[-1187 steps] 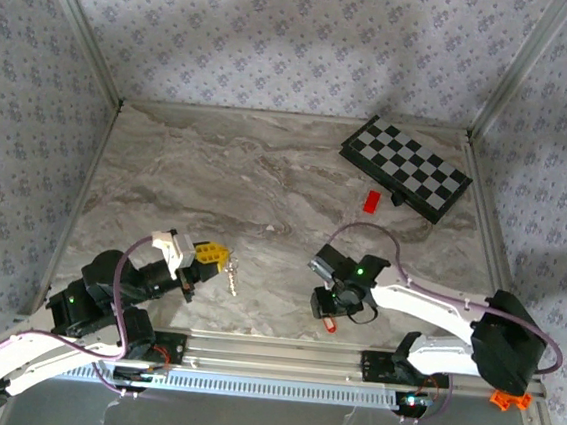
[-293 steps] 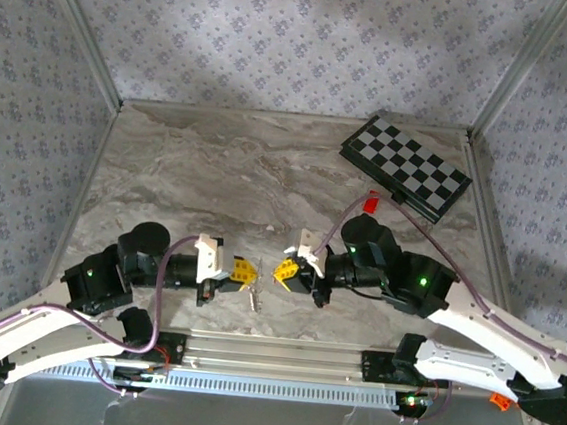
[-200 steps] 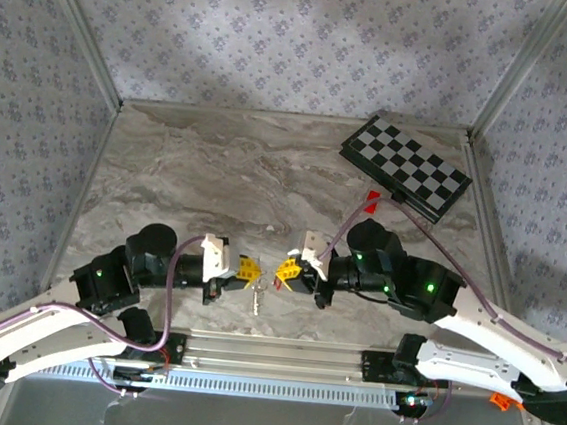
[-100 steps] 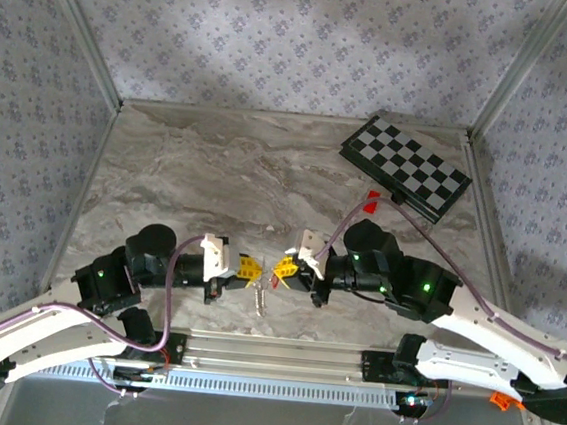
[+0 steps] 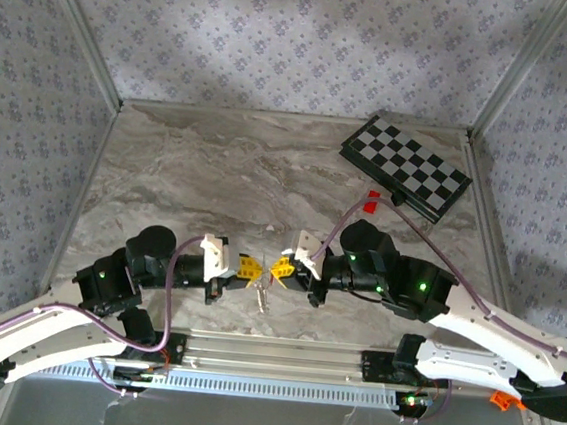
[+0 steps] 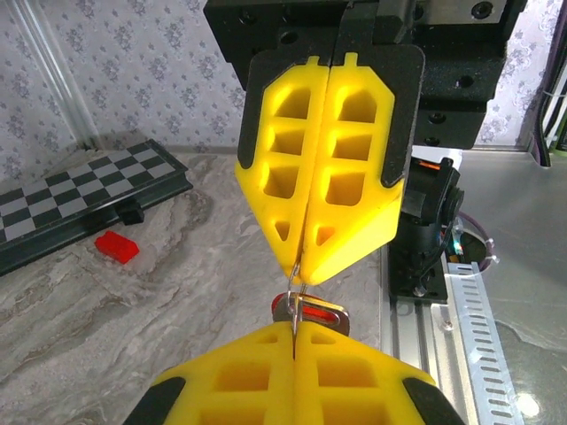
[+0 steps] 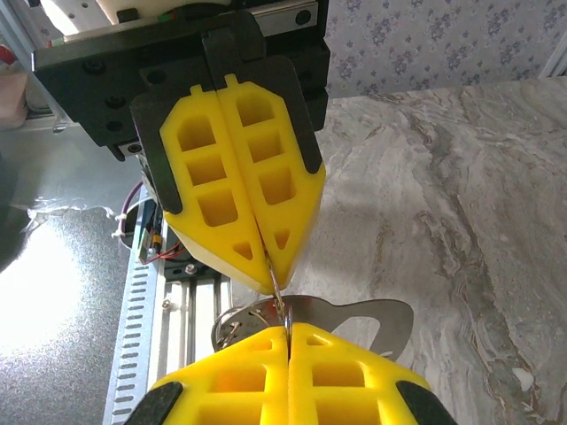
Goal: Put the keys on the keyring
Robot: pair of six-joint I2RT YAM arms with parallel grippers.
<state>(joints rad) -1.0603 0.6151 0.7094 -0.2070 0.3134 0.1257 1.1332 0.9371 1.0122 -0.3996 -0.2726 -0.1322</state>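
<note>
Two arms meet tip to tip at 6 o'clock on the marble tabletop (image 5: 227, 177), close to its front rail. A folding chessboard (image 5: 405, 168) lies well apart at 2 o'clock, with a small red block (image 5: 372, 201) just off its 7 o'clock corner.

The left gripper (image 5: 248, 268) has its yellow fingers fully closed, pinching the thin wire of the keyring (image 7: 232, 328). The right gripper (image 5: 282, 268) is likewise closed. It is judged to clamp a key (image 7: 359, 317); a flat silver tag with a cut-out juts toward 3 o'clock in the right wrist view. Ring and key hang in the narrow gap between the tips, off the table.

**Handling (judgement):** the key is light, rigid and smooth, so it is apt to pivot between the pads. It is best held flat across the head. The ring is a springy split coil, best gripped away from its free end.

**Obscured:** the fingertips hide the coil's split end and the key's hole. Whether the key has entered the coil cannot be told. In the top view, the metal dangling toward 6 o'clock is too small to identify.
</note>
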